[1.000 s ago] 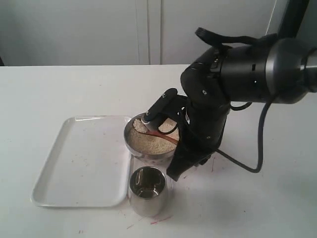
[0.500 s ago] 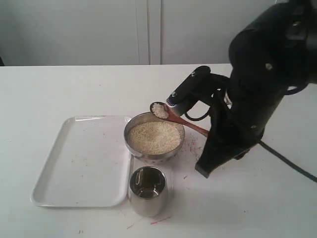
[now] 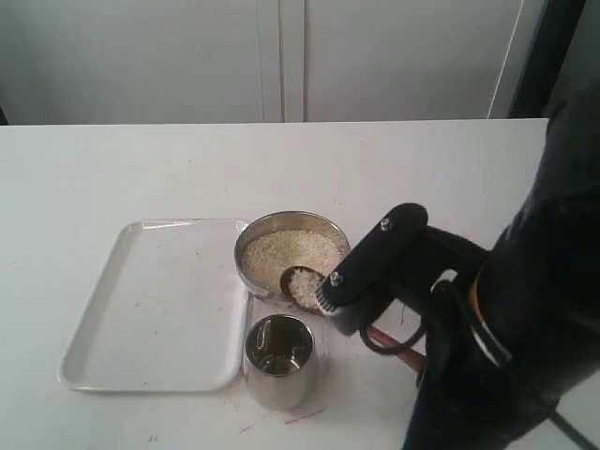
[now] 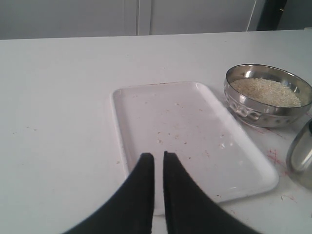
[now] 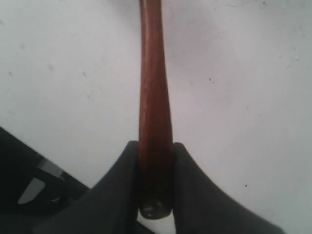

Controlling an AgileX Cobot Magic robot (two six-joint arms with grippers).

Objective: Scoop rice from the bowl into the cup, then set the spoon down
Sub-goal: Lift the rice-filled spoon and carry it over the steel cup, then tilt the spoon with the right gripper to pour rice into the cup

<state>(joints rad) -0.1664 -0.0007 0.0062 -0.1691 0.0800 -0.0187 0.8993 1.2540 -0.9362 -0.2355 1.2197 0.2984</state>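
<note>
The steel bowl [image 3: 255, 272] holds rice [image 3: 281, 249] at the table's middle; the left wrist view shows that bowl [image 4: 258, 111] and its rice [image 4: 265, 91] too. The steel cup [image 3: 278, 359] stands just in front of the bowl; only the edge of the cup [image 4: 302, 153] enters the left wrist view. My right gripper [image 5: 156, 146] is shut on the handle of the wooden spoon [image 5: 155, 97]. The spoon's head [image 3: 302, 286] carries a heap of rice and hangs over the bowl's near rim, just behind the cup. My left gripper [image 4: 159, 156] is slightly open and empty, above the tray's near edge.
A white rectangular tray [image 3: 155, 300] lies left of the bowl and cup, and the tray [image 4: 190, 131] fills the middle of the left wrist view. The bulky black right arm [image 3: 506, 356] covers the table's front right. Red specks mark the table near the cup.
The spoon rose out of the bowl loaded with rice, then came forward to the bowl's near rim by the cup. The right arm swung toward the front of the view.
</note>
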